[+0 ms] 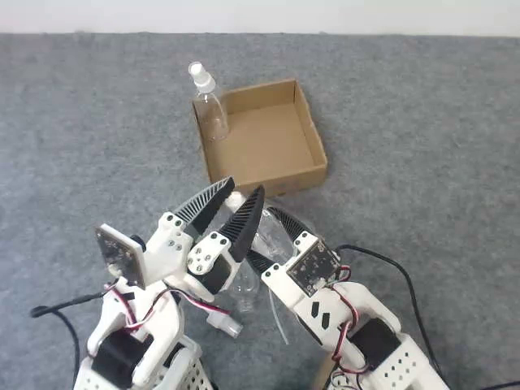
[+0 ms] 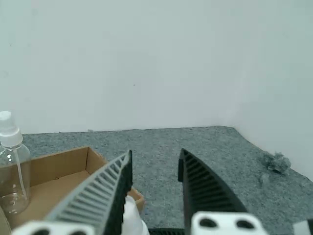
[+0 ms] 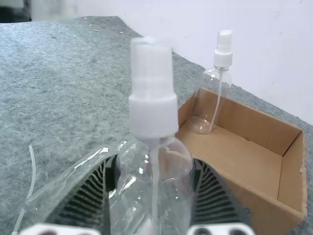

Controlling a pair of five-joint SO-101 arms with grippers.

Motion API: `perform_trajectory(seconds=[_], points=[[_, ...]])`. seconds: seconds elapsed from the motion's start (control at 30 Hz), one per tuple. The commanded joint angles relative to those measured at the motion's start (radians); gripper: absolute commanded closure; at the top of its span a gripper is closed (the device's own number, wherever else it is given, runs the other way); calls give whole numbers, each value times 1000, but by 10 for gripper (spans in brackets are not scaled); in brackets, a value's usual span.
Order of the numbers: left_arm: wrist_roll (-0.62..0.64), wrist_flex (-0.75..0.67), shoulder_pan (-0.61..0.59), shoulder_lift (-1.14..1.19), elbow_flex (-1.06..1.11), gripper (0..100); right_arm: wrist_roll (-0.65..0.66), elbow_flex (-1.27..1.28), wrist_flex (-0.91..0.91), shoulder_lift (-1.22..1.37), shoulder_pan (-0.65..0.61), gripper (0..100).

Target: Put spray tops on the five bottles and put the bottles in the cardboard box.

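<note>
One cardboard box point(image 1: 272, 138) sits at upper centre of the high view on the grey desk point(image 1: 422, 122), with a standing bottle point(image 1: 213, 114), already capped, in its upper left corner. Just below the box, the left tool point(image 1: 245, 185) is partly open and grips nothing. At lower centre the right tool point(image 1: 264, 236) is clamped on a clear held bottle point(image 1: 275, 241). A loose bottle point(image 1: 244, 296) lies on the desk near the bottom edge.

From the left wrist, the spread fingers frame the box at lower left, with the standing bottle at the left edge.

From the right wrist, the held bottle rises at centre between the fingers, its white spray top point(image 3: 152, 93) on, the box at right.
</note>
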Motion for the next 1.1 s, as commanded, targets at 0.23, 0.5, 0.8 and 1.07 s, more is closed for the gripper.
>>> perform_trajectory(seconds=[0.23, 0.5, 0.8, 1.07], points=[[-15, 52, 5, -18, -74, 939, -11, 23, -25, -24, 21, 992], [-14, 18, -117, -18, -91, 987, -11, 23, -21, -24, 21, 992], [-28, 15, -112, -18, -36, 987, -6, 20, -36, -25, 19, 992], [-123, -87, -57, -18, 67, 987, -5, 21, -105, -24, 16, 992]])
